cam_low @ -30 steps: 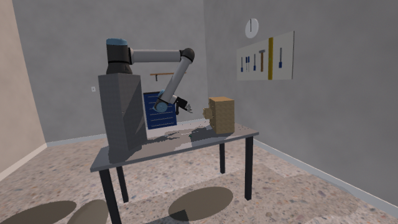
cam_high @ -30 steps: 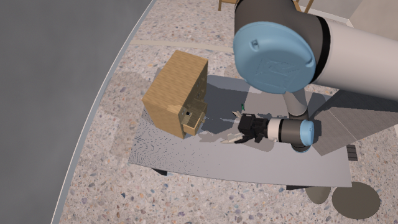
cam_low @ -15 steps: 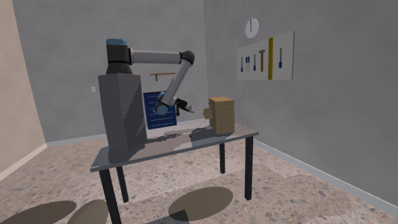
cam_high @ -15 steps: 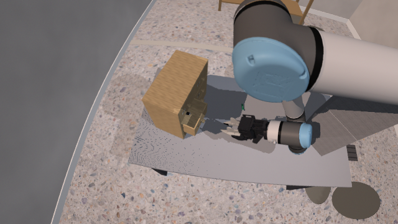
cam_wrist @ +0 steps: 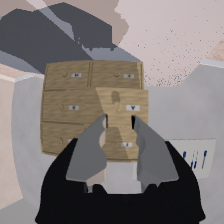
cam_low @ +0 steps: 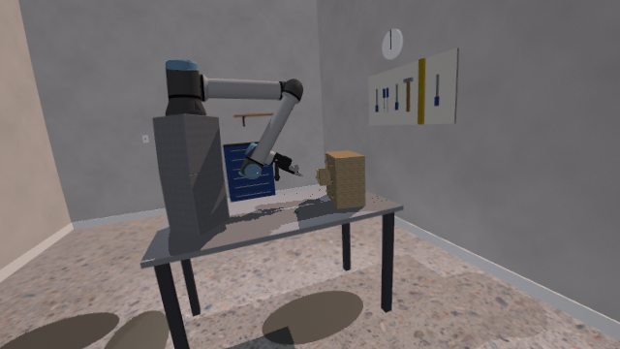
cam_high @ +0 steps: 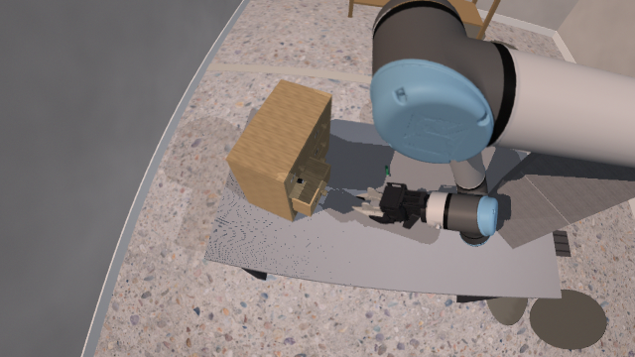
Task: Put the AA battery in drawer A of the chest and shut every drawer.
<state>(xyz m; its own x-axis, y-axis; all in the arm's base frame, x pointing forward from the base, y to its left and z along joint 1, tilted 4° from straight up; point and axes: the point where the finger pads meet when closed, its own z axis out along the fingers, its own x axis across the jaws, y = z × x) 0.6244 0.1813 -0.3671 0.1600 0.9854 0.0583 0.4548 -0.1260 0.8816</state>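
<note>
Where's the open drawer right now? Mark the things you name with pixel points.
Top view: the open drawer [cam_high: 307,202] [cam_low: 322,176] [cam_wrist: 122,102] juts from the chest's [cam_high: 278,134] [cam_low: 350,181] [cam_wrist: 65,87] front, left of the gripper [cam_high: 358,203] [cam_low: 301,174] [cam_wrist: 119,115].

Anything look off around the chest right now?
Nothing looks damaged or tipped: the chest stands upright. Only one drawer sticks out, which must be shut by the end.

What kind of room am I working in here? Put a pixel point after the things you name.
Probably a workshop or garage-type room: a pegboard of hand tools [cam_low: 446,87] [cam_wrist: 194,167], including a hammer [cam_low: 408,94], hangs on the wall, and a blue cabinet with drawers [cam_low: 242,191] stands behind the table [cam_high: 422,268] [cam_low: 271,237].
</note>
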